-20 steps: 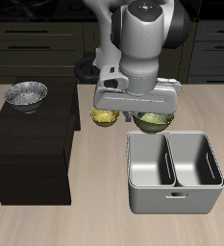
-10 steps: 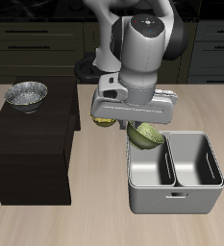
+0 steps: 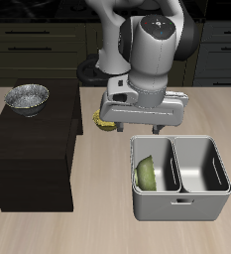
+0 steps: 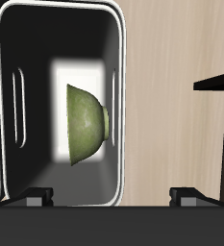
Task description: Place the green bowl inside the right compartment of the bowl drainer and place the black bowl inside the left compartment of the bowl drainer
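The green bowl (image 3: 147,175) (image 4: 85,122) stands on its edge inside the bowl drainer (image 3: 182,204) (image 4: 15,96), in the well nearer the dark cabinet. My gripper (image 3: 147,127) (image 4: 113,197) hovers just above that well, open and empty, clear of the bowl. The drainer's other well holds nothing. Away from the gripper, the black bowl (image 3: 28,97) rests upright on top of the dark cabinet.
A dark cabinet (image 3: 33,159) (image 4: 214,85) stands beside the drainer. A yellow-gold bowl (image 3: 104,121) sits on the table behind the drainer, partly hidden by my hand. Dark kitchen cupboards line the back.
The green bowl left my fingers, tipped over and dropped into the drainer well. My fingers have spread apart and the hand has shifted slightly toward the drainer.
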